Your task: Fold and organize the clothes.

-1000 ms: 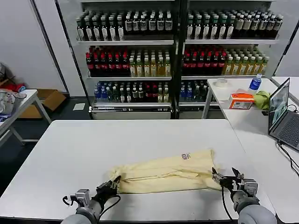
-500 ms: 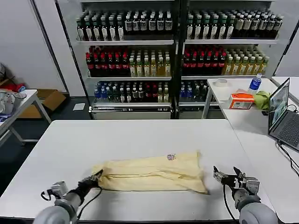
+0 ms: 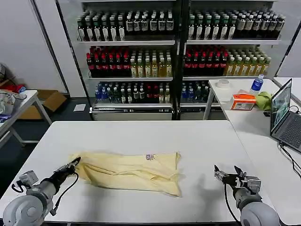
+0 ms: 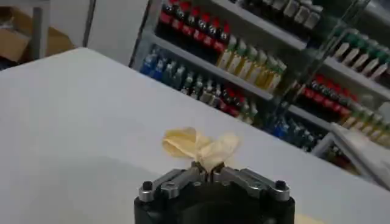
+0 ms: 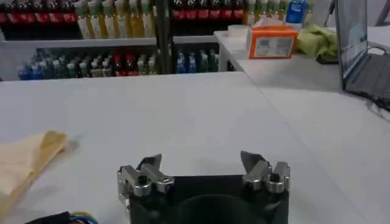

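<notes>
My left gripper (image 3: 75,162) has dragged the cream T-shirt (image 3: 129,170) leftward across the white table (image 3: 141,136), fingers clamped on its corner (folded strip); my right gripper (image 3: 226,175) waits open, well apart.

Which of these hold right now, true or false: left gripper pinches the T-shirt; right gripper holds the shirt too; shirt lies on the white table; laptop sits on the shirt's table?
1. The left gripper is shut on the T-shirt. True.
2. The right gripper holds the shirt too. False: it is open, apart from the shirt.
3. The shirt lies on the white table. True.
4. The laptop sits on that same table. False: it is on the neighbouring table.
</notes>
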Robot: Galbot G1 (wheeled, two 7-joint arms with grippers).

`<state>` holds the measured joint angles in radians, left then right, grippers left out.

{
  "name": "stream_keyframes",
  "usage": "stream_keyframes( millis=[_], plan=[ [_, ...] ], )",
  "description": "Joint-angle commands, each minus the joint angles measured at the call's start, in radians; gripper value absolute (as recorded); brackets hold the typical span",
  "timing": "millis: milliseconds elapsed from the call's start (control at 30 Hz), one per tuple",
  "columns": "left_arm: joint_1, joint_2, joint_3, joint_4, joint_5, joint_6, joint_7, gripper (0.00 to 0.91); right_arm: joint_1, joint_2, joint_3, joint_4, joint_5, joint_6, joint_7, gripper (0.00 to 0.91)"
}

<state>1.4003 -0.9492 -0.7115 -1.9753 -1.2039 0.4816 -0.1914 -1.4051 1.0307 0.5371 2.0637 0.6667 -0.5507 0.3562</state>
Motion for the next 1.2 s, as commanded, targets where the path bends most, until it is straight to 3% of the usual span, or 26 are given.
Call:
stream_keyframes(
  millis=[33, 400, 633, 900, 1200],
  plan=[
    [-0.062, -0.075, 0.130, -0.098, -0.154, 0.014, 0.000, 0.030, 0.002, -0.002, -0.003, 0.001, 0.002, 0.001, 0.000, 0.907],
    [-0.207, -0.218, 0.350, -0.086, -0.151, -0.006, -0.028, 0.040, 0.008, -0.009, -0.009, -0.011, 0.007, 0.005, -0.005, 0.907],
    [-0.252, -0.222, 0.464, -0.070, -0.092, -0.006, -0.058, 0.040, 0.014, -0.018, -0.005, -0.022, 0.017, 0.009, -0.009, 0.907],
    [-0.278, -0.172, 0.596, -0.083, 0.025, 0.005, -0.163, 0.040, 0.014, -0.013, -0.006, -0.020, 0.017, 0.010, -0.008, 0.907],
    [-0.356, -0.200, 0.708, 0.030, 0.111, 0.019, -0.231, 0.040, 0.024, -0.012, -0.018, -0.019, 0.016, 0.007, -0.004, 0.907]
  ],
)
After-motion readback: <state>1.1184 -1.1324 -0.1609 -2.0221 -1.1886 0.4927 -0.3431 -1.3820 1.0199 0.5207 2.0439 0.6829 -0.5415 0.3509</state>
